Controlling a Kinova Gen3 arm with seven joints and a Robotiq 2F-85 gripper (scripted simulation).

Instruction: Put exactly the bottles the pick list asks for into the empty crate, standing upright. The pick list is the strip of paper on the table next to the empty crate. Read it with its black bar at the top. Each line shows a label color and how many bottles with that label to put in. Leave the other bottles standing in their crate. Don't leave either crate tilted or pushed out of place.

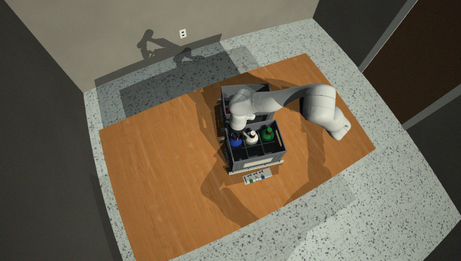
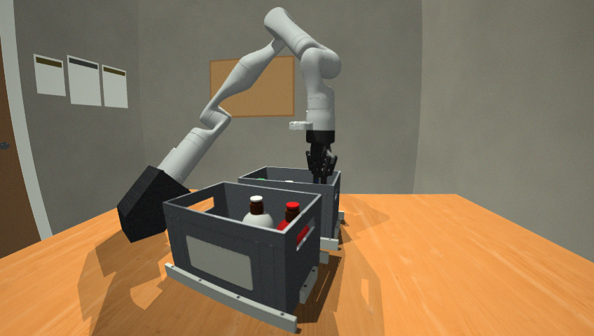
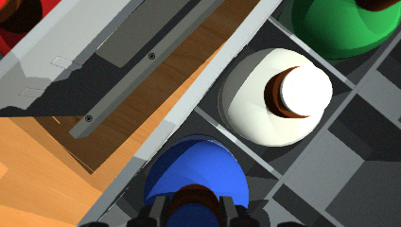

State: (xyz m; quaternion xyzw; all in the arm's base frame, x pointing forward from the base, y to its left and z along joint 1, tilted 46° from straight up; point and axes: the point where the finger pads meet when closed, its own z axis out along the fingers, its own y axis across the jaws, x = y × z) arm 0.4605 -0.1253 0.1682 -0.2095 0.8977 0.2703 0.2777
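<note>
Office-like room — corkboard (image 2: pixel 251 86) | wall sheets (image 2: pixel 84 80) (three) | speckled floor (image 1: pixel 388 181) — door (image 2: pixel 7 187)

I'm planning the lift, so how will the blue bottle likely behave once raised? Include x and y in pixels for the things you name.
The blue bottle (image 1: pixel 235 142) (image 3: pixel 208 161) looks rigid, so it probably won't flop. Its wide, rounded body below a narrow neck may swing slightly. Its smooth surface could be slippery.
</note>
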